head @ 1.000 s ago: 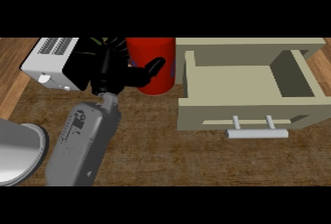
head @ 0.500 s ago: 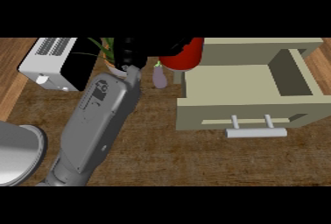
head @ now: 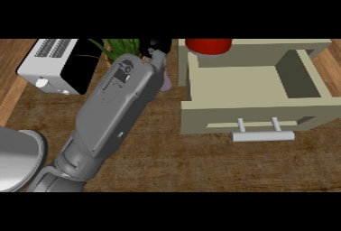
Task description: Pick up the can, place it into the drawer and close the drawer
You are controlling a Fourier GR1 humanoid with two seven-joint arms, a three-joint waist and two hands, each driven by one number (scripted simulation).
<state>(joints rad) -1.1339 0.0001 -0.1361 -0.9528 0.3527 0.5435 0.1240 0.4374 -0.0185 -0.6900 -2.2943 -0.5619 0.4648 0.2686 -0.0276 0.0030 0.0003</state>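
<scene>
- The red can (head: 208,46) shows at the far edge of the open drawer (head: 253,115), above its back wall; only its lower part is visible.
- The left hand (head: 155,46) is just left of the drawer's far corner, mostly hidden; whether its fingers are curled around the can cannot be told.
- The right hand does not show.
- The can is probably stiff, light and smooth, so it could slip; the best hold is around its side at middle height.
- Left of the drawer stand a green plant (head: 118,46) and a white toaster (head: 57,63).
- The drawer's back wall may hinder lowering the can; its handle (head: 262,135) is free at the near side.
</scene>
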